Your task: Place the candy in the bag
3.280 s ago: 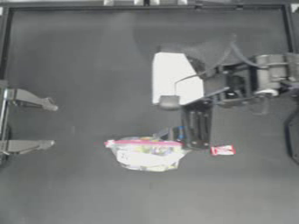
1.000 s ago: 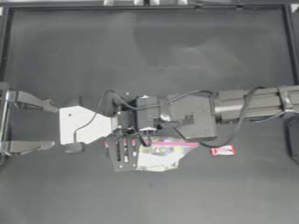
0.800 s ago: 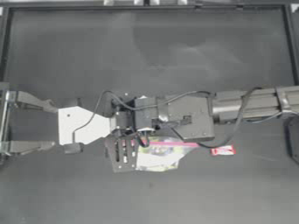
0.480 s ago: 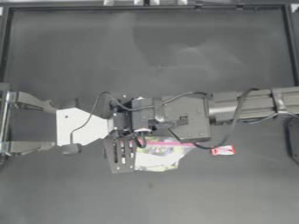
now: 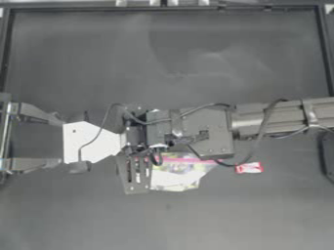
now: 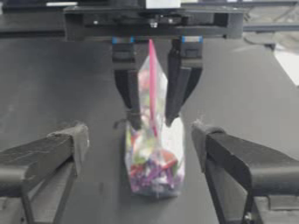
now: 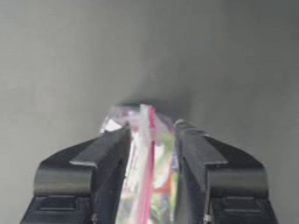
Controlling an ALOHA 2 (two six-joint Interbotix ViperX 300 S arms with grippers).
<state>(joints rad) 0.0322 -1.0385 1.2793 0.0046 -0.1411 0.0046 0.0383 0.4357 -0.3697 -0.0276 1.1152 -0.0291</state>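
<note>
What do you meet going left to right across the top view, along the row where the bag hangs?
left gripper parked at the left edge → right gripper, reached across the middle → bag → candy lying apart on the table.

table (image 5: pixel 170 63): dark, carrying one item | bag (image 5: pixel 177 171): hanging near centre, pink seal strip pinched in the right gripper, sweets showing through | candy (image 5: pixel 248 168): sitting on the bare surface just right of bag, not touching
</note>
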